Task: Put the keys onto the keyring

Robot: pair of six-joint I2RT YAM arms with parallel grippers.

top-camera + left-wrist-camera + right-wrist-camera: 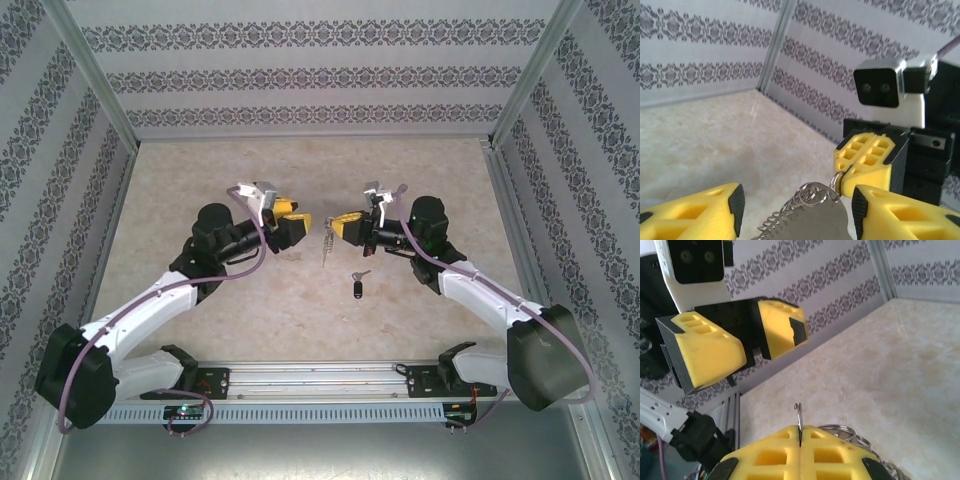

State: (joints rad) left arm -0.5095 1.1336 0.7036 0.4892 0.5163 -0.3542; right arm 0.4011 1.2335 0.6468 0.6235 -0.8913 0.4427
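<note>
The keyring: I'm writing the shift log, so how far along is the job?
Done: the keyring hangs from the right gripper, which is shut on one of its small wire rings. In hand: the left gripper is open, its fingers still short of the keyring, gripping nothing. Left: the key lies on the table below, not yet picked up or threaded.

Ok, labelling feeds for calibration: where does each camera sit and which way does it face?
Top external: above and behind, looking down at the table; both arms, left end effector, right end effector.
Left wrist: faces the right end effector; own fingers below.
Right wrist: faces the left end effector; own fingers below.
Shared: the keyring, in all three.
</note>
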